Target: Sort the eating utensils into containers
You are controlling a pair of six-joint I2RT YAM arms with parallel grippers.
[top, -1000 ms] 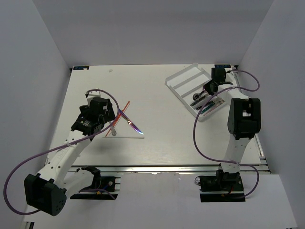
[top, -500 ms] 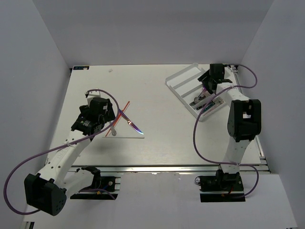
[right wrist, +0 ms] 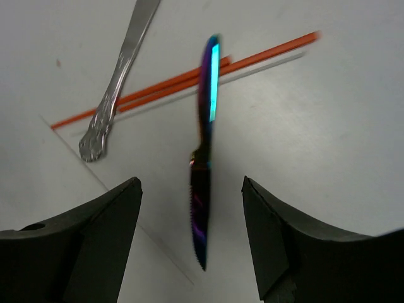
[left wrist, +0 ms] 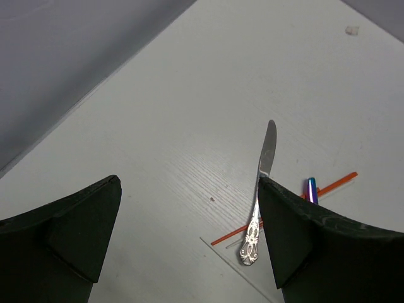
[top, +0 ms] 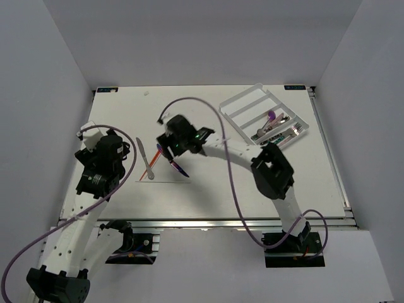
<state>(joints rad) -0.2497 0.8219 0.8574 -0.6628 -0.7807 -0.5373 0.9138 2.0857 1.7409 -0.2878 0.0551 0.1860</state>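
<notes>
An iridescent purple-teal knife (right wrist: pixel 203 189) lies flat on the table between the fingers of my open right gripper (right wrist: pixel 192 243), which hovers over its serrated blade. From above, that gripper (top: pixel 169 150) is at the table's middle left over the knife (top: pixel 178 167). A silver knife (left wrist: pixel 262 189) (top: pixel 144 158) lies just left of it, across thin red-orange sticks (right wrist: pixel 189 76) (top: pixel 151 170). My left gripper (left wrist: pixel 189 246) (top: pixel 108 144) is open and empty, left of the silver knife. The white tray (top: pixel 243 104) at the back right holds several utensils (top: pixel 274 126).
Grey walls close in the table on the left, back and right. A purple cable (top: pixel 208 110) arcs over the right arm across the middle of the table. A faint straight line (top: pixel 165 182) marks the surface below the knives.
My right gripper opened over the tray, then swung left across the table to the iridescent knife. My left arm pulled back to the left, away from the utensils.
</notes>
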